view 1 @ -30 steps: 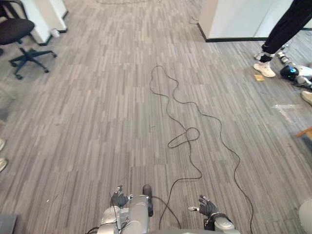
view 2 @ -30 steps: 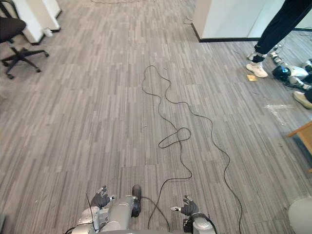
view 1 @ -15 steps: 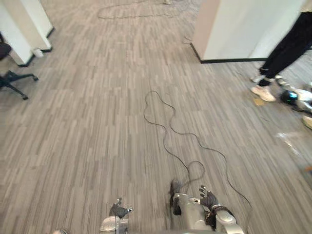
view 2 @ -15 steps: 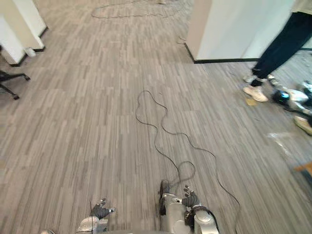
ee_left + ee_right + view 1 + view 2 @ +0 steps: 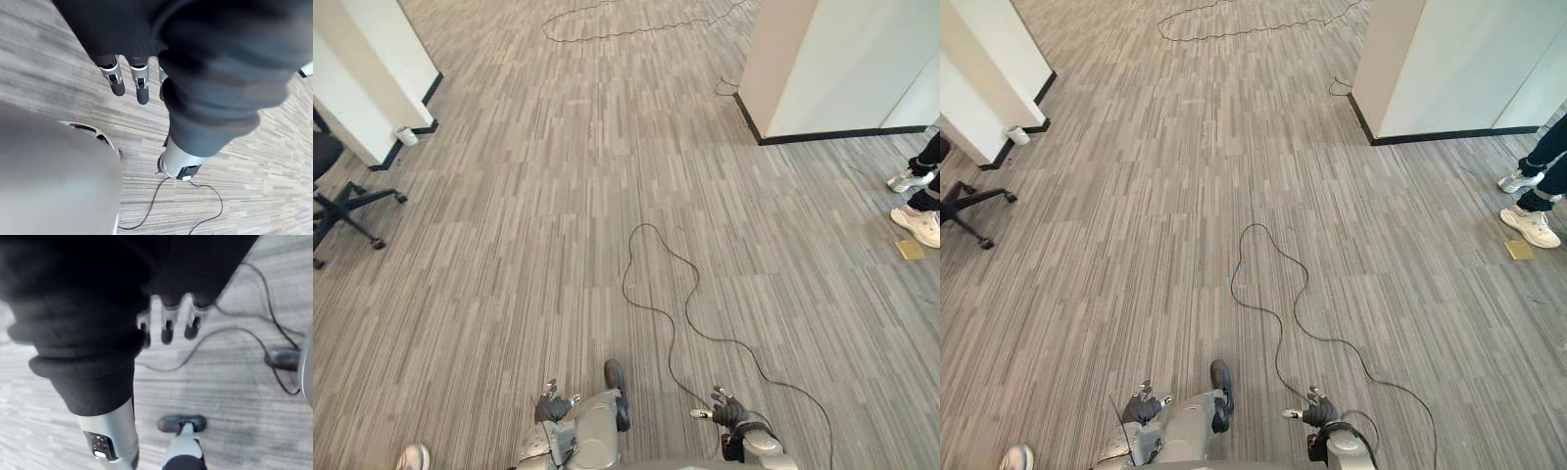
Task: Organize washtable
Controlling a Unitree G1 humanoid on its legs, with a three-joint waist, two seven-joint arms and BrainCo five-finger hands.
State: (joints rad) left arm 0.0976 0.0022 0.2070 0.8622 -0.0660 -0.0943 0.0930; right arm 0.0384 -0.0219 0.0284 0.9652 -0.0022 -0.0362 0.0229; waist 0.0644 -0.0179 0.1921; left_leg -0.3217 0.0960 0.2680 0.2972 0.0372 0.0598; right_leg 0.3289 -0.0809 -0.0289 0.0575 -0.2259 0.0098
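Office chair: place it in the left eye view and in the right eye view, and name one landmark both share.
Left eye view: the office chair is at the left edge, about mid-height, with its seat cut off by the frame.
Right eye view: the office chair is at the left edge again, cut off further, so mostly its wheeled base shows.
Shared landmark: the yellow square on the floor at the far right, beside a person's white shoe.
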